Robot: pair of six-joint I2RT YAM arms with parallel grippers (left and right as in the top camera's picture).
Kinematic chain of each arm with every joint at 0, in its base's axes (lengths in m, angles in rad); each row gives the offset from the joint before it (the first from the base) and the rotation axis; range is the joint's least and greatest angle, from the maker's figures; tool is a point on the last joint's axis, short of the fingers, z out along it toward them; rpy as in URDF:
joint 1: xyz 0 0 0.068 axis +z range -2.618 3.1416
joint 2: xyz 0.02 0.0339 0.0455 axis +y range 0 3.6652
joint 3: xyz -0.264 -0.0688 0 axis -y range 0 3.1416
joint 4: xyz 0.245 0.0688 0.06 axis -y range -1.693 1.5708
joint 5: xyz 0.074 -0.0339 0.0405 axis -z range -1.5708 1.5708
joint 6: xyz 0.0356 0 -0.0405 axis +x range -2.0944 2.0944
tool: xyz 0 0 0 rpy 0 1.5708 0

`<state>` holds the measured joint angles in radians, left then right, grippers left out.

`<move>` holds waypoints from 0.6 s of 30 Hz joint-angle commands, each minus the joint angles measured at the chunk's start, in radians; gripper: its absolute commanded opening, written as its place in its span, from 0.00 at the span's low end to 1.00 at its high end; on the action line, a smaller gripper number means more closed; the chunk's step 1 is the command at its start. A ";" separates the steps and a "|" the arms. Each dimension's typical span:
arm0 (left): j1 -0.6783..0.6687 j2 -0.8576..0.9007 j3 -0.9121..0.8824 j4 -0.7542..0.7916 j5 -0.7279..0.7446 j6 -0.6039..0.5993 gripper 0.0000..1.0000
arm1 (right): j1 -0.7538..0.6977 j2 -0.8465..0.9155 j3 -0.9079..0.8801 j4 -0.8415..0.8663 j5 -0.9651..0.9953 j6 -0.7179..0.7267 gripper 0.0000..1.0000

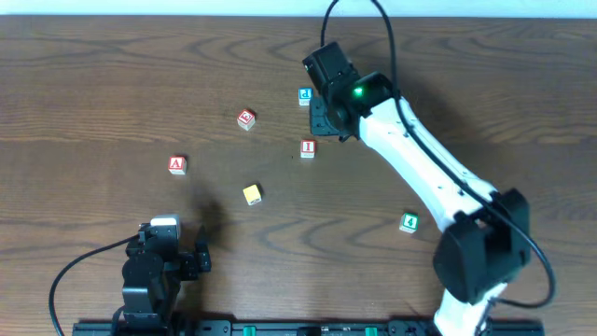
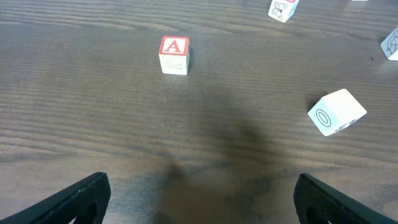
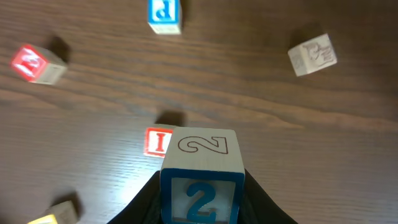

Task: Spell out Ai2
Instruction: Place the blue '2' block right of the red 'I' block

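My right fingers (image 3: 144,202) are closed on the white wooden cube marked with a blue 2 (image 3: 200,163), apparently lifted off the dark wooden counter (image 3: 311,155). The red-lettered I cube (image 3: 157,141) lies just beyond it, slightly leftward. My left fingers (image 2: 81,199) stand open.

Soft, even light falls from above across the table (image 1: 112,84), with no hard glare, just a mild sheen on the wood grain. A green lamp (image 1: 357,91) glows bright on the right arm (image 1: 420,159). The left wrist view is crisp, with a broad, fuzzy shadow (image 2: 242,140) pooling mid-table. The right wrist view is dimmer and smeared: the red block (image 3: 34,64) and blue block (image 3: 165,14) are blurred, the 2 block (image 3: 202,177) sharper up close.
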<state>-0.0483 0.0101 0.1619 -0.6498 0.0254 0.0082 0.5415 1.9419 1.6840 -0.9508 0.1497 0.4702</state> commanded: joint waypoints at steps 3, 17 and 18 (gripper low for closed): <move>0.004 -0.006 -0.006 -0.005 -0.007 0.014 0.96 | 0.004 0.119 -0.018 -0.010 -0.032 -0.004 0.15; 0.004 -0.006 -0.006 -0.005 -0.007 0.014 0.95 | -0.010 0.203 -0.018 -0.003 -0.048 -0.004 0.17; 0.004 -0.006 -0.006 -0.005 -0.006 0.014 0.95 | -0.012 0.203 -0.018 -0.003 -0.048 -0.004 0.17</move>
<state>-0.0483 0.0101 0.1619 -0.6495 0.0254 0.0082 0.5404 2.1368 1.6623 -0.9546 0.1020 0.4702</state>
